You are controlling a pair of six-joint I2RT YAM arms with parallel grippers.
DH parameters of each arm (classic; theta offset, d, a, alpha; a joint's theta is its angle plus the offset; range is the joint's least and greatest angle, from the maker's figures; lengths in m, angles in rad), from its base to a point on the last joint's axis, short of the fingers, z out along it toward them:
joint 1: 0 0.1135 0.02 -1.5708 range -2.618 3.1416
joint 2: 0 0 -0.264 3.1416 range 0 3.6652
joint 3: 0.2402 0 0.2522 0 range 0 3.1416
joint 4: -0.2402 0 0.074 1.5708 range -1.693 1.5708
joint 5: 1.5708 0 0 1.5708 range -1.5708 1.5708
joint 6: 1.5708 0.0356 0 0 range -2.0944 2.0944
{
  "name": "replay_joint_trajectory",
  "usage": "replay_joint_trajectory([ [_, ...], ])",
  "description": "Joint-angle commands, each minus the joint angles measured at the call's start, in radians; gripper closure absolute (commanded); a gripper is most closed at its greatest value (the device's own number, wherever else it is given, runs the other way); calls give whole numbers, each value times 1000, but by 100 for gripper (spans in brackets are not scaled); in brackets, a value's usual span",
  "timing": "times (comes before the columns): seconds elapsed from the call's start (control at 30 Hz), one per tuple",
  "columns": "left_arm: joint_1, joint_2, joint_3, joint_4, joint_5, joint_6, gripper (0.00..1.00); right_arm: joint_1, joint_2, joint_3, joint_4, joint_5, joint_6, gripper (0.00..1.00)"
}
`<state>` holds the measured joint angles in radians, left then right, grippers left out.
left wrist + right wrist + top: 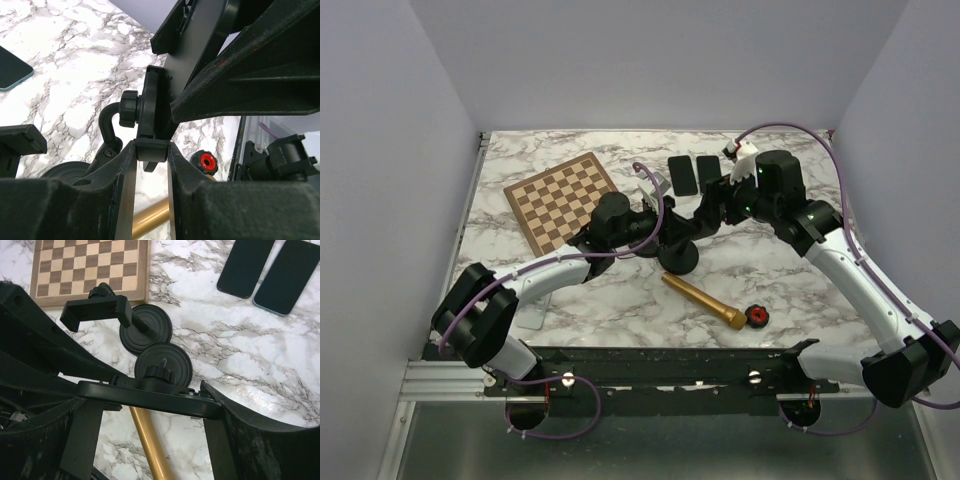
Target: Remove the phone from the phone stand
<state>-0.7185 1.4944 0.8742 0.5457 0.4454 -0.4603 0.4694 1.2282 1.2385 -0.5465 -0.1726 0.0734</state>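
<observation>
While bracing the phone stand (148, 107) at the cradle, pinches its bottom lip between both fingers of the left gripper (151, 152), jaws drawn in to a narrow gap around that lip. Looks meant as an anchor, so that the stand does not lift or tip when the other arm pulls. Grips the phone (150, 399) with the right gripper (705, 212), fingers spread wide enough to span the slab and pressed against 2 opposite edges. Holds the slab straight across the gap between those fingers, with the round base (175, 357) just beyond it. Judged not yet free: appears to rest against the cradle, directly above the left fingertips. Calls for a straight pull away from the cradle face, not a twist. Shows, farther beyond the right fingers, a second stand (95, 310) with an empty clamp, 2 loose phones (245, 265) lying flat off to the far right, and a brass rod (150, 450) on the near side, under the held slab.
</observation>
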Motion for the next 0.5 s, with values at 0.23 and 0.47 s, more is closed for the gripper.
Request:
replay_joint_trajectory([
  [0.23,16,39,-47,20,-92,-160,100,-11,-54,-15,4,267,201,21],
  [0.47,-1,44,-34,9,-110,-175,100,37,9,39,-29,351,249,0],
])
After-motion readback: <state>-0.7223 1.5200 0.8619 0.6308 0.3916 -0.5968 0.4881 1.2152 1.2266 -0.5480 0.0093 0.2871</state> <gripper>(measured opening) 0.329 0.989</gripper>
